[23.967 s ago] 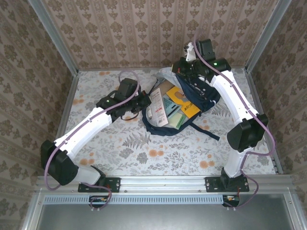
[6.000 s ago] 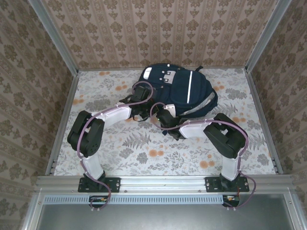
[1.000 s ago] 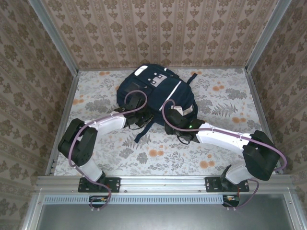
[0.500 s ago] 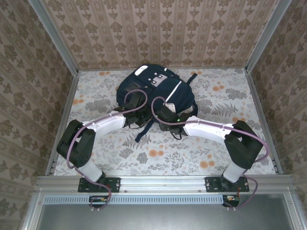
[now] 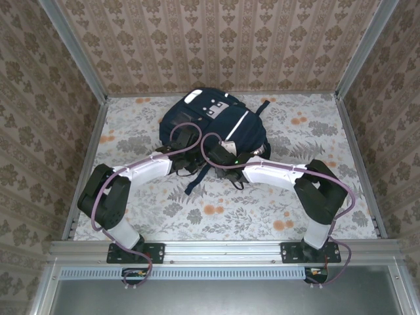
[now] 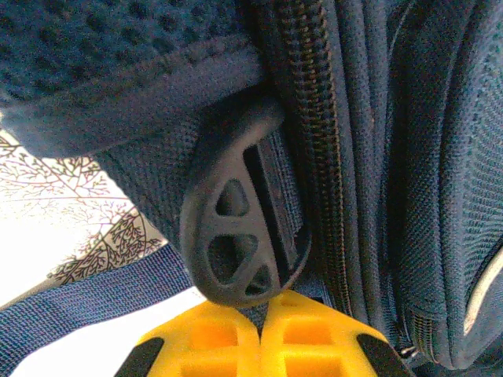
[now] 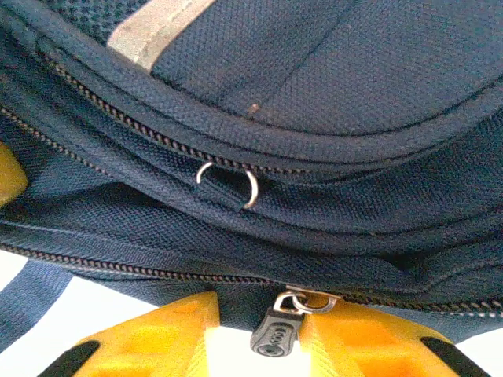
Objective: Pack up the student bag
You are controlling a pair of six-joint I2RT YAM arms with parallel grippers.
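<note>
The student bag (image 5: 220, 121), dark navy with a white stripe and pale patches at its far end, lies flat at the table's back middle. My left gripper (image 5: 191, 164) is at its near-left edge. In the left wrist view its yellow fingers (image 6: 212, 342) are shut, pinching a sliver of navy fabric just under a black plastic strap buckle (image 6: 228, 236). My right gripper (image 5: 220, 156) is at the near edge beside it. Its fingertips (image 7: 165, 338) stand apart, and a dark zipper pull (image 7: 275, 334) hangs in the gap against the right finger. Above it the zipper teeth (image 7: 126, 265) run closed.
A loose navy strap (image 5: 194, 182) trails from the bag toward the near side. Patterned walls and metal posts (image 5: 73, 49) close the table on three sides. The floral tabletop (image 5: 308, 131) stretches to the right and left of the bag.
My right gripper slid left along the bag's near edge, ending close to the left gripper, and its elbow swung inward. The left gripper came down, and the bag, open before, is now partly closed.
</note>
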